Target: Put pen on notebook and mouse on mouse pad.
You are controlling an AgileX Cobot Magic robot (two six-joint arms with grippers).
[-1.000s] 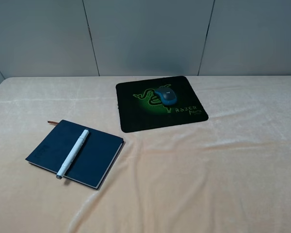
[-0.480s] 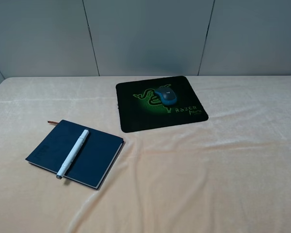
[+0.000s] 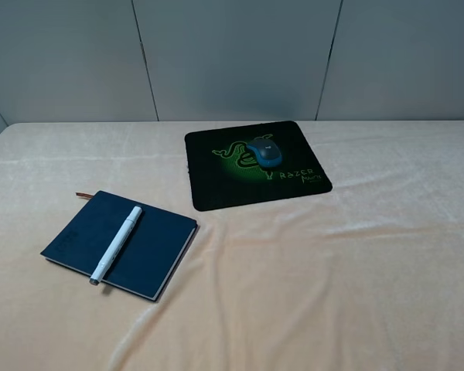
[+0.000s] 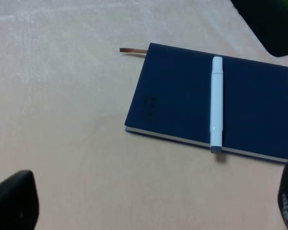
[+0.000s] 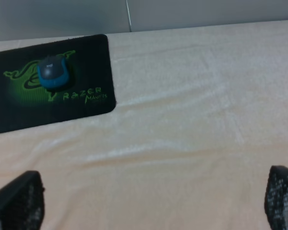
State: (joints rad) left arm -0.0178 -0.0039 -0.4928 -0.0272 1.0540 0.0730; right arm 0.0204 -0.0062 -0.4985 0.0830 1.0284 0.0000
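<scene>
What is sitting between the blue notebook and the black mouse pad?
Nothing. In the exterior high view, only bare, slightly wrinkled peach tablecloth separates the notebook from the mouse pad; the two don't touch.

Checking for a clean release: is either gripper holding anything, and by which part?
Nothing is held. The pen lies on the notebook, the mouse on the mouse pad.
</scene>
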